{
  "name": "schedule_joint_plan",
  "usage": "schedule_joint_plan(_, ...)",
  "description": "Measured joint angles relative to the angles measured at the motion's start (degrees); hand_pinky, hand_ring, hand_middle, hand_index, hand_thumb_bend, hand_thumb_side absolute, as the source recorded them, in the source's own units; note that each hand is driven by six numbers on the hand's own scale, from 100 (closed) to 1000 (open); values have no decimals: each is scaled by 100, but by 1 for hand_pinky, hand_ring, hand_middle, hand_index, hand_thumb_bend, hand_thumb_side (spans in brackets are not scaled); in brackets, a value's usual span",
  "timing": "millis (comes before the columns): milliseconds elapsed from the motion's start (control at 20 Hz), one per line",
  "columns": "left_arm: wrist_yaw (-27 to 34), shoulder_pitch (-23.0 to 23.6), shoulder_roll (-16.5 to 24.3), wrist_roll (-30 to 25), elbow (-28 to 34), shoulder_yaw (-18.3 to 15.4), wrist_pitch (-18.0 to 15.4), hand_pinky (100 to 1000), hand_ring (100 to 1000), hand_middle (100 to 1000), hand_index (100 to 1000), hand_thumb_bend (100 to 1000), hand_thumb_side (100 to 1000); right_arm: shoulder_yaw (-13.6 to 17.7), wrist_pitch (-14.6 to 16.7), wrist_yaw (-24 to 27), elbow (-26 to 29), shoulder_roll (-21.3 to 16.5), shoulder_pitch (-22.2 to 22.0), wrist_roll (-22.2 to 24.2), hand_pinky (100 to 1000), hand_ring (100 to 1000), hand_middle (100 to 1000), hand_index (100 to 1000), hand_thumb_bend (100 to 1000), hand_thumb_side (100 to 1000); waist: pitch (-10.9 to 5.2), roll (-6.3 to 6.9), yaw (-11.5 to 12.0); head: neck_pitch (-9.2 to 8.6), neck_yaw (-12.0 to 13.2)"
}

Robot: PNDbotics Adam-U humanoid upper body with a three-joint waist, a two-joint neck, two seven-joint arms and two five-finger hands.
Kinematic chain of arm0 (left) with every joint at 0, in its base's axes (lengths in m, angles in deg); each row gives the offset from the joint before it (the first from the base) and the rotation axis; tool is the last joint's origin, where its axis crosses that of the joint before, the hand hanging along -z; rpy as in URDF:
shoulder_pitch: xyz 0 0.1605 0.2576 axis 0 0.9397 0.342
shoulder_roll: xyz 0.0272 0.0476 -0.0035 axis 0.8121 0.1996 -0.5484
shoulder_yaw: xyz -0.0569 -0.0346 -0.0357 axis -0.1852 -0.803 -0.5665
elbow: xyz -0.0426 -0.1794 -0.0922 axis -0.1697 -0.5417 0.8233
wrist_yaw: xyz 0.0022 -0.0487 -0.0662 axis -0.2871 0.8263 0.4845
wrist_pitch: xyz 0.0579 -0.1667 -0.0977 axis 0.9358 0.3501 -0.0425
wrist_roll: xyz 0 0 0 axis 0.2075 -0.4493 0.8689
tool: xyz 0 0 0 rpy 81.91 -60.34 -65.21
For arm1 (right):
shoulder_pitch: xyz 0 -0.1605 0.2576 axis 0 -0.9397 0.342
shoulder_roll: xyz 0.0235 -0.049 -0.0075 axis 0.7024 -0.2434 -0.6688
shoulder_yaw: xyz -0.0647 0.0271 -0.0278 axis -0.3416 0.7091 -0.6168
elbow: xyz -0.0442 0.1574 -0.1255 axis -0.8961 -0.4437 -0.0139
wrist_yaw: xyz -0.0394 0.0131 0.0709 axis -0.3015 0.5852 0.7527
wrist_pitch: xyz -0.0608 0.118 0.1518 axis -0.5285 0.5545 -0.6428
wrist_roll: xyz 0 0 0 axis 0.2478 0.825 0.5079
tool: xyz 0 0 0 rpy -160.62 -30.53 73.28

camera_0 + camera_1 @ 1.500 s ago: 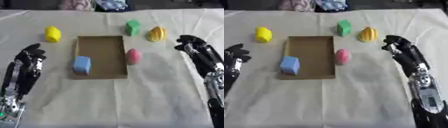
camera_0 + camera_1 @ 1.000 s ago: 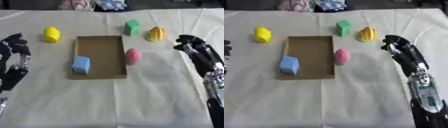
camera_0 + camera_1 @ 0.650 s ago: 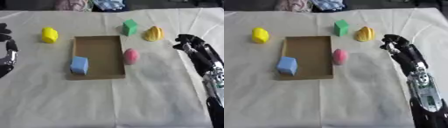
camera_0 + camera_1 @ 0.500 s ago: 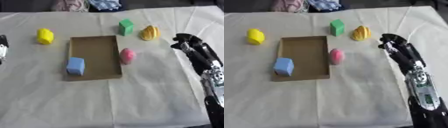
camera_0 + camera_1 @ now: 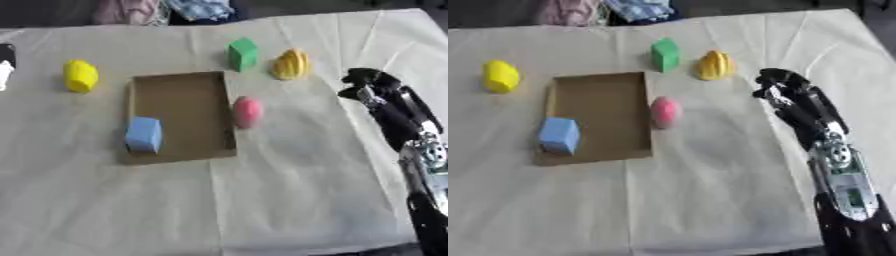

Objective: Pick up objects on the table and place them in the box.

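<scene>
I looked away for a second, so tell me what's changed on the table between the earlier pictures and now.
The left hand pulled back off the left side; only a sliver shows at the left eye view's edge. Nothing was picked up or released. The right hand stays hovering, empty. The blue cube remains in the box; the other objects haven't moved.

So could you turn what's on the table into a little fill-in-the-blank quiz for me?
1. The only object already inside the box is the ___ cube.
2. The pink object lies just outside the box's ___ wall.
3. The green block stands right beside the ___ ridged object.
4. The right hand holds ___.

Missing words: blue; right; orange; nothing
</scene>
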Motion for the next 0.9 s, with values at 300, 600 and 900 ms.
schedule_joint_plan(300, -564, -711, -187, -340, -1237, 290, -170, 771, 751, 763, 877, 100, 257, -61, 17, 0, -27, 0, 26, 66, 817, 654, 686, 769, 100, 453, 0, 26, -164, 0, 54)
schedule_joint_plan(600, -998, -1185, -514, -412, -2319, 391, -240, 767, 749, 762, 877, 100, 278, -101, 32, 0, -31, 1, 78, 122, 817, 653, 683, 769, 100, 453, 5, 32, -311, 0, 122)
schedule_joint_plan(900, -1306, -1439, -780, -371, -3103, 435, -258, 763, 745, 761, 877, 100, 328, -141, 52, 0, -61, 6, 123, 166, 817, 653, 682, 769, 100, 448, 5, 32, -420, 0, 185)
